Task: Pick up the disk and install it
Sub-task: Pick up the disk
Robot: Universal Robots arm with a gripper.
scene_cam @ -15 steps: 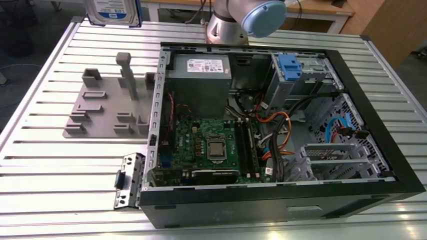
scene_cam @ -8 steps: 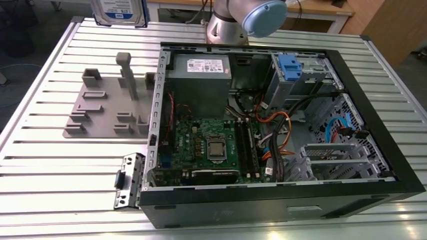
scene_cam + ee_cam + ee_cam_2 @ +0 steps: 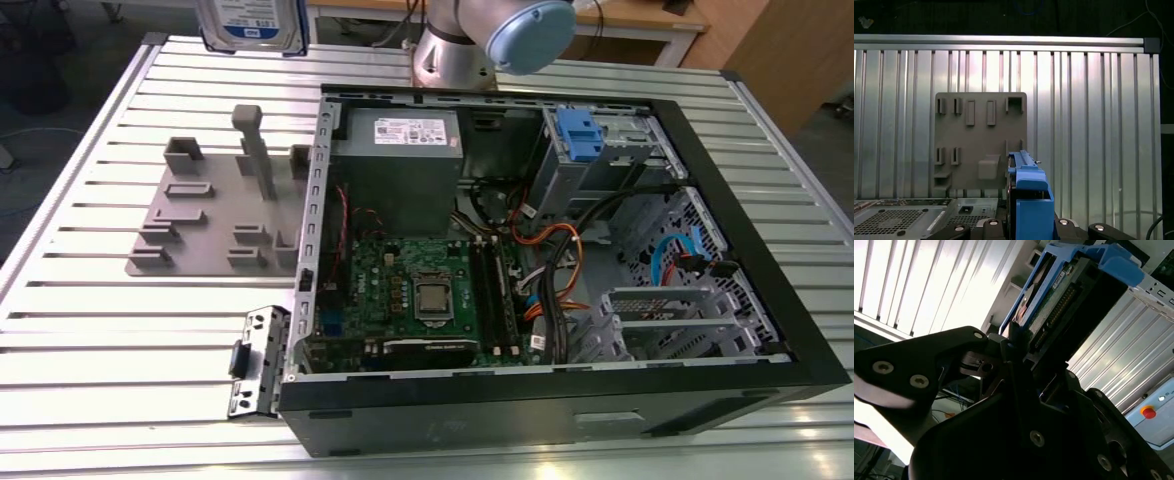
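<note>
High at the exterior view's upper left, the flat silver metal hard disk with its white-and-blue label and blue plastic side rails (image 3: 254, 24) hangs clear of the ribbed aluminium table (image 3: 94, 340), partly cut off by the frame's top edge. The black two-fingered gripper (image 3: 1015, 342) is seen in the second wrist view clamped on one end of the disk (image 3: 1064, 295). In the first wrist view the disk (image 3: 1029, 200) stands on edge, with the grey plastic slotted holder plate (image 3: 979, 135) lying on the table beyond it. That plate (image 3: 214, 220) sits at the exterior view's left, just beside the open black desktop computer case (image 3: 747, 290). The grey robot arm with its pale blue joint cap (image 3: 514, 35) rises at top centre, behind the case. By these pictures the pick-up looks done and the carry is in hand, with nothing yet installed. The likely seat is the empty grey metal slotted drive cage, in the case's lower right part in the exterior view. Seating the disk would call for crossing the case's wall, turning the disk so its rails line up with the cage's guides, and sliding it in straight, clear of the orange and black cables (image 3: 554, 250) bunched just left of the cage.
</note>
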